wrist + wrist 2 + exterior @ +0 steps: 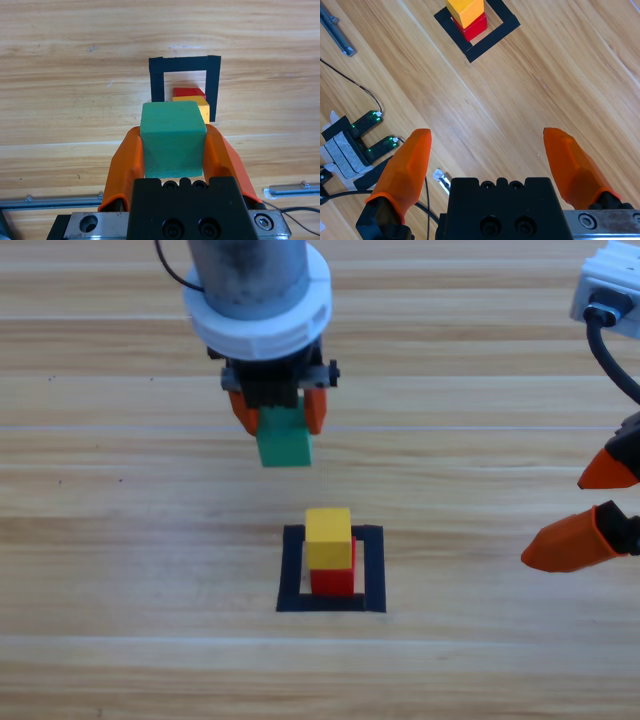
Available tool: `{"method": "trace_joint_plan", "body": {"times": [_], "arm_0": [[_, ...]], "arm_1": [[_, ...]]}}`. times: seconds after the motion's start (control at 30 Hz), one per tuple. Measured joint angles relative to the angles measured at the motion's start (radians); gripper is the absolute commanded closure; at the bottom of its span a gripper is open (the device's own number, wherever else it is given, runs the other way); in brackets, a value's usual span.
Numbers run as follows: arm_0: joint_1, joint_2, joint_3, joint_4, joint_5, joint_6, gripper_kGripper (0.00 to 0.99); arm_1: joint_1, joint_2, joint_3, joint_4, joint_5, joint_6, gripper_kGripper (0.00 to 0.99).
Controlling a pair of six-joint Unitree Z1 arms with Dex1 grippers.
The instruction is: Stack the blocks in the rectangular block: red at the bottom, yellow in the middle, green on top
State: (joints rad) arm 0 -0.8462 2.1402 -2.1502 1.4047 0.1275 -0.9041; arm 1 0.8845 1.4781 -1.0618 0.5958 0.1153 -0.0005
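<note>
The red cube (333,581) sits inside the black tape rectangle (290,570), and the yellow cube (328,537) rests on top of it. My left gripper (281,420) is shut on the green cube (284,437), held in the air behind the stack. In the left wrist view the green cube (173,139) is clamped between both orange jaws, with the yellow cube (198,107), red cube (188,92) and tape rectangle (184,65) beyond it. My right gripper (596,510) waits open at the right edge; its wrist view shows the yellow cube (465,11), the red cube (473,28) and the tape rectangle (490,39) far ahead.
Bare wooden table surrounds the tape rectangle. In the right wrist view, a black cable and a small device with green lights (367,135) lie at the left, and a metal rail (335,30) lies at the upper left.
</note>
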Motion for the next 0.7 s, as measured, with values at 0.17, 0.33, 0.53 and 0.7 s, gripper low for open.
{"method": "trace_joint_plan", "body": {"times": [0.17, 0.33, 0.53, 0.7], "arm_0": [[-0.018, 0.035, -0.019, 0.0, 0.0, 0.0, 0.972], [-0.03, 0.041, -0.034, 0.0, 0.0, 0.0, 0.972], [-0.031, 0.052, -0.034, 0.0, 0.0, 0.0, 0.972], [-0.031, 0.069, -0.034, 0.0, -0.009, 0.0, 0.972]], "arm_1": [[0.0, 0.0, 0.0, 0.0, 0.0, 0.0, 0.004], [0.0, 0.0, 0.0, 0.0, 0.0, -0.001, 0.004], [0.0, 0.0, 0.0, 0.0, 0.0, -0.002, 0.004], [0.0, 0.0, 0.0, 0.0, 0.0, -0.003, 0.004]]}}
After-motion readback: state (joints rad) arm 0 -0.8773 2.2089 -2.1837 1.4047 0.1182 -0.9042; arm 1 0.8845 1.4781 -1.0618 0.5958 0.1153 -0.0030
